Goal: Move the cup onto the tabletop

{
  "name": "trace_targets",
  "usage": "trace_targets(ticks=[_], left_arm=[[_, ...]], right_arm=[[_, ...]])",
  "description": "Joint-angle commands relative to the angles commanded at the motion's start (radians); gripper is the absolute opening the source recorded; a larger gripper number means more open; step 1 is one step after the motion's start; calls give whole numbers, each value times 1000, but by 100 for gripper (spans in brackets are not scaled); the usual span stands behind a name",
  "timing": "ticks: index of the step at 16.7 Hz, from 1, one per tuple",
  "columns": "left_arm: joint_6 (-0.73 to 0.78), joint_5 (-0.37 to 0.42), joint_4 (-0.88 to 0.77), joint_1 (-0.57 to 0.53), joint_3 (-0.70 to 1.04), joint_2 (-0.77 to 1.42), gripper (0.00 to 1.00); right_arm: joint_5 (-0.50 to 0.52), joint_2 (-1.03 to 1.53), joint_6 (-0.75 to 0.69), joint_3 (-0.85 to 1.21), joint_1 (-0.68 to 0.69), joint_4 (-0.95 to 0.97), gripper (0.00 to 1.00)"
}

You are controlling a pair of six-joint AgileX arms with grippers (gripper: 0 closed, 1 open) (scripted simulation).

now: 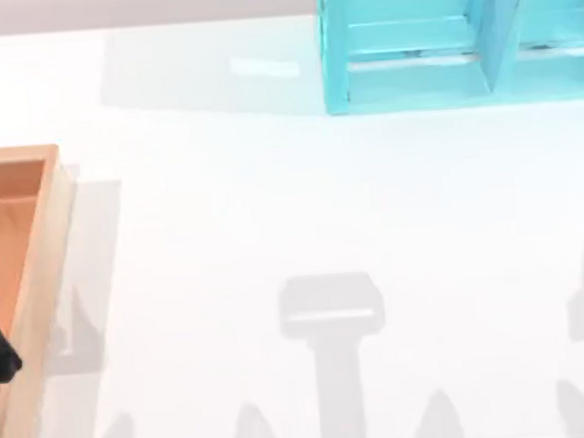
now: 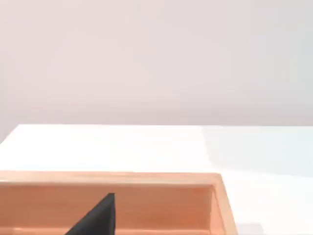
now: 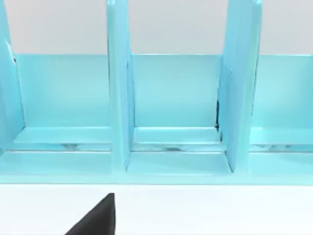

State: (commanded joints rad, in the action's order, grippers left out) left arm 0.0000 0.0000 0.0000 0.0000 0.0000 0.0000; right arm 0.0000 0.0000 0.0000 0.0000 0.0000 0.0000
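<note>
Left jaws first: only a black sliver of them shows, low over the orange-brown wooden tray (image 1: 59,210) at the desk's left edge, and whether they are released or clenched I cannot tell. Nothing can be seen gripped in them.

Right jaws (again just a black sliver) hang over the broad glossy white desk (image 1: 301,198), facing the open bays of the turquoise shelf unit (image 3: 171,98) at the far right. Their state I cannot tell either.

And the small ribbed reddish-brown cup? I cannot say where it stands. The visible part of the tray floor is bare, and so are the shelf bays the right wrist camera looks into.

So the step in hand, as I judge it, is finding and reaching the cup. Best not to commit either arm blind. Once it is found, come in with the jaws spread wider than the cup and level with its ribbed wall. Lift it clear of any rim or divider before moving sideways. The open middle of the desk, well apart from tray and shelf, looks the safest landing spot.
</note>
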Motion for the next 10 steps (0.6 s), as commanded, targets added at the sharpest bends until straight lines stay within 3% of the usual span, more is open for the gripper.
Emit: trace_targets(ticks=[5, 10], left_arm=[[15, 0, -64, 13, 64, 65, 100], [74, 1, -338, 66, 341, 375, 100]], right_arm=[[0, 0, 0, 0, 0, 0, 100], [0, 0, 0, 0, 0, 0, 100]])
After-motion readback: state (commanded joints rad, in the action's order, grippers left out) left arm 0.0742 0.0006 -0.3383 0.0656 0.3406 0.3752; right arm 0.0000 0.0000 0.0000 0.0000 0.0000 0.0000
